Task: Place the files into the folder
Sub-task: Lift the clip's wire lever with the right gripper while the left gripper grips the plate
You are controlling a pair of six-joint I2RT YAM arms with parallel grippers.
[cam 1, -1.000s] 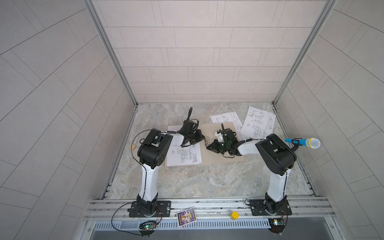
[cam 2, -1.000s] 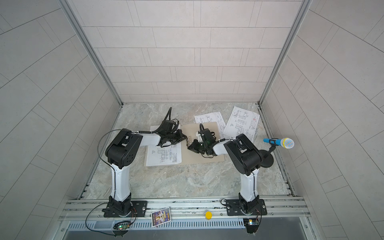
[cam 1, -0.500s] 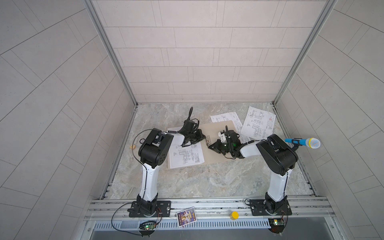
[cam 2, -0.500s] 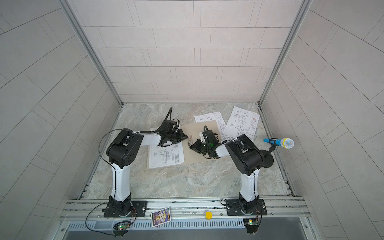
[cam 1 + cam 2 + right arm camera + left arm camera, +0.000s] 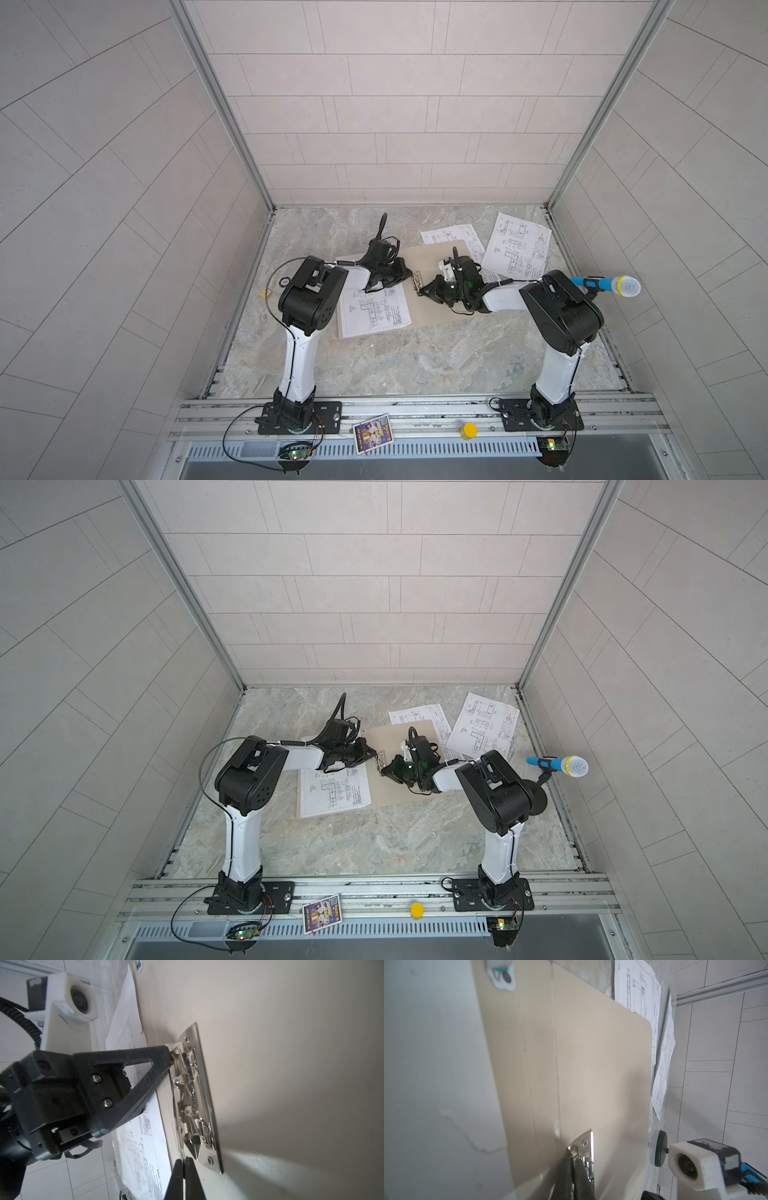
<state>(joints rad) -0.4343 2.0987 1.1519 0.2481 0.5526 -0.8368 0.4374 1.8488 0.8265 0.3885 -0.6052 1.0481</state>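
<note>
Top views: marble(?) tbl (image 5: 415,365), tiled walls (image 5: 395,124)

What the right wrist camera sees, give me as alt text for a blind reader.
Two shut black grippers flank a silver clip on a tan folder: the left gripper at one end, the right gripper at the other. A printed sheet lies beside the clip.

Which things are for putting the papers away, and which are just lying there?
For the job: folder, clip, left sheet, middle sheet, right sheet.
Lying about: microphone, card, yellow cap.
</note>
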